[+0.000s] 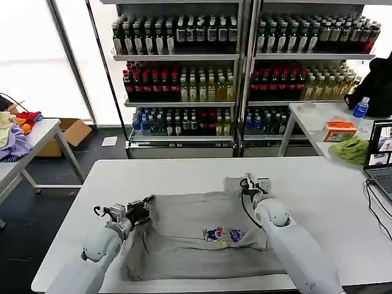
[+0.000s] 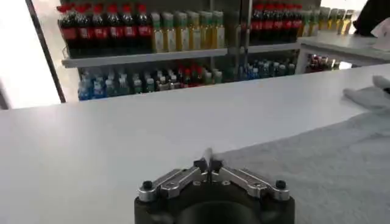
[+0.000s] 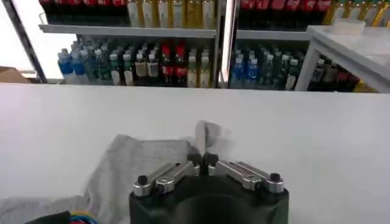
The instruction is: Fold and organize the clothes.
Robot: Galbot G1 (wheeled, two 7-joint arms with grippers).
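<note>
The T-shirt (image 1: 196,236) lies spread on the white table (image 1: 318,202), chest print (image 1: 220,234) facing up, near the table's front edge. The right gripper (image 1: 250,185) sits at the shirt's far right corner, its fingers (image 3: 196,161) pressed together on a raised peak of grey fabric, seemingly so that corner can be lifted. The left gripper (image 1: 146,211) sits at the shirt's left edge, fingers (image 2: 202,164) likewise closed on a thin fold of cloth. Holding two opposite points probably prepares a fold across the shirt. Folding looks barely begun, the cloth being mostly flat.
</note>
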